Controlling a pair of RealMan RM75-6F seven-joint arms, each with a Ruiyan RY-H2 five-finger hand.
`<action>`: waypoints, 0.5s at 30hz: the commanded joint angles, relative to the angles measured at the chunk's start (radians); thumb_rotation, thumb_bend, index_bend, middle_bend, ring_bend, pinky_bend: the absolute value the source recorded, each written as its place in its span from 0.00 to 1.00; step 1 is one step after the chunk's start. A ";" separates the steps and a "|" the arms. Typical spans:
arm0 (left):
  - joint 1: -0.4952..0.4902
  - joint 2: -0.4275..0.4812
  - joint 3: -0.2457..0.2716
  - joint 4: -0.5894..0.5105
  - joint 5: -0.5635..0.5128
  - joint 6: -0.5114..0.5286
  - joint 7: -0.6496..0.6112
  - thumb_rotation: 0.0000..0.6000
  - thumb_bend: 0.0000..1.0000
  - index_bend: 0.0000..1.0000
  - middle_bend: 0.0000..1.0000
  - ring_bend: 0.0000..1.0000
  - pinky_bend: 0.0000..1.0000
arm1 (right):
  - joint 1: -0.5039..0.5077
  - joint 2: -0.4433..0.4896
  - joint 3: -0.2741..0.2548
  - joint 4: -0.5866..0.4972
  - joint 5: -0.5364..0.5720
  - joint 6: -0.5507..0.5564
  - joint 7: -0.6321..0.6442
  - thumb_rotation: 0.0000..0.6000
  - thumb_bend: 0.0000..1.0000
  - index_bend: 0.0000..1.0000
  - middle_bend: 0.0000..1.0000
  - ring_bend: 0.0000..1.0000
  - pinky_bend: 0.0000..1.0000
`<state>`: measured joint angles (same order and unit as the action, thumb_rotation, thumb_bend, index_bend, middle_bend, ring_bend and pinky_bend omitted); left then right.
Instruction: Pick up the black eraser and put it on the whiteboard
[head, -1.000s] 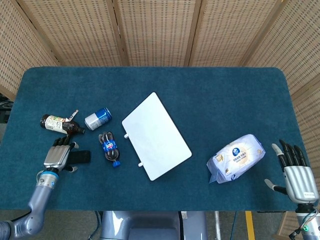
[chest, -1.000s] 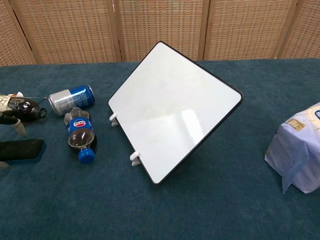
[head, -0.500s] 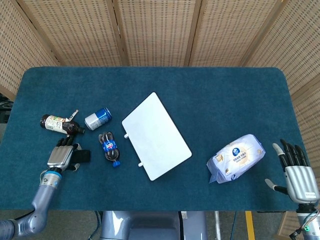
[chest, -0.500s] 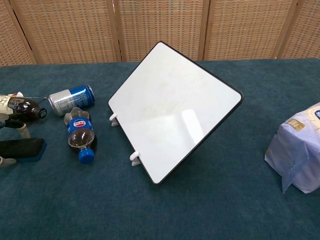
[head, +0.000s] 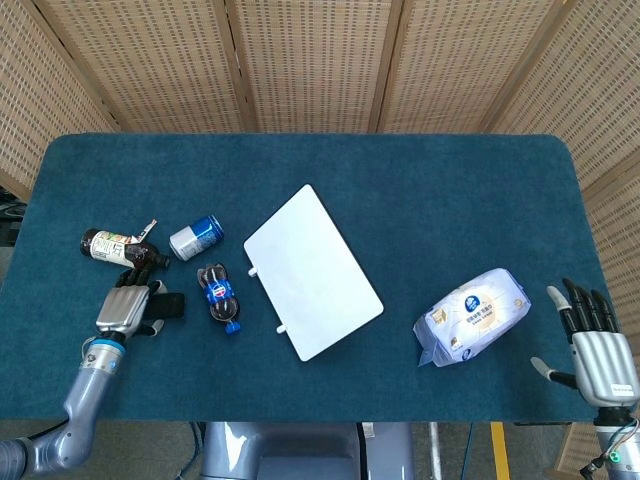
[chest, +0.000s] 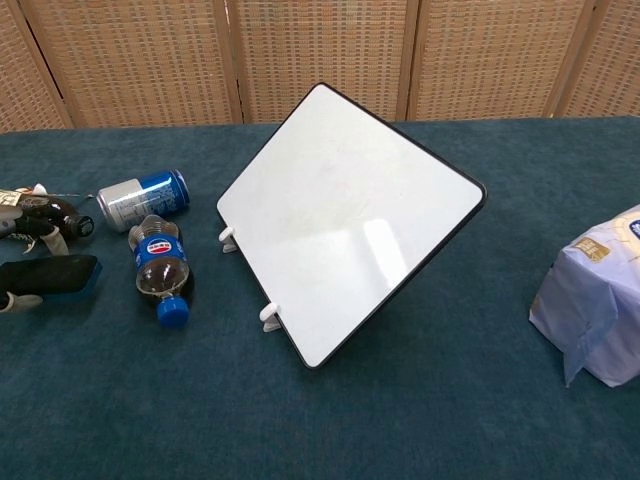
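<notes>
The black eraser (head: 170, 305) (chest: 55, 277) is at the table's left side, just left of the lying cola bottle. My left hand (head: 122, 312) grips it from the left; in the chest view its fingers (chest: 22, 300) show above and below the eraser at the frame's edge. The whiteboard (head: 312, 272) (chest: 350, 220) lies diagonally in the middle of the table, propped on small white feet, with nothing on it. My right hand (head: 597, 345) hovers at the front right corner, fingers spread and holding nothing.
A brown bottle (head: 115, 246) lies just behind my left hand. A blue can (head: 196, 237) and a small cola bottle (head: 220, 296) lie between the eraser and the whiteboard. A pack of wipes (head: 472, 315) sits at the right on the blue cloth table (head: 400, 180).
My left hand has closed around the eraser and shifted it a little toward the cola bottle; it now sits higher in the chest view. The right hand has barely moved.
</notes>
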<state>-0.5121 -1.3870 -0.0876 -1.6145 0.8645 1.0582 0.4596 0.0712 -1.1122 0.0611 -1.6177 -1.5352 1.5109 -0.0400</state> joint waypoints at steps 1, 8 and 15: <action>-0.003 0.018 -0.013 -0.032 0.029 0.021 -0.009 1.00 0.34 0.39 0.00 0.00 0.00 | 0.000 0.000 0.000 0.000 0.000 -0.001 0.001 1.00 0.00 0.00 0.00 0.00 0.00; -0.029 0.038 -0.051 -0.101 0.132 0.078 -0.002 1.00 0.33 0.40 0.00 0.00 0.00 | 0.001 -0.001 -0.001 0.000 -0.002 -0.002 -0.002 1.00 0.00 0.00 0.00 0.00 0.00; -0.065 -0.018 -0.079 -0.050 0.278 0.148 0.000 1.00 0.32 0.40 0.00 0.00 0.00 | -0.001 0.002 0.002 0.000 0.004 0.001 0.009 1.00 0.00 0.00 0.00 0.00 0.00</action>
<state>-0.5606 -1.3788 -0.1539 -1.6921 1.0953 1.1774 0.4602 0.0705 -1.1104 0.0632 -1.6172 -1.5318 1.5114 -0.0313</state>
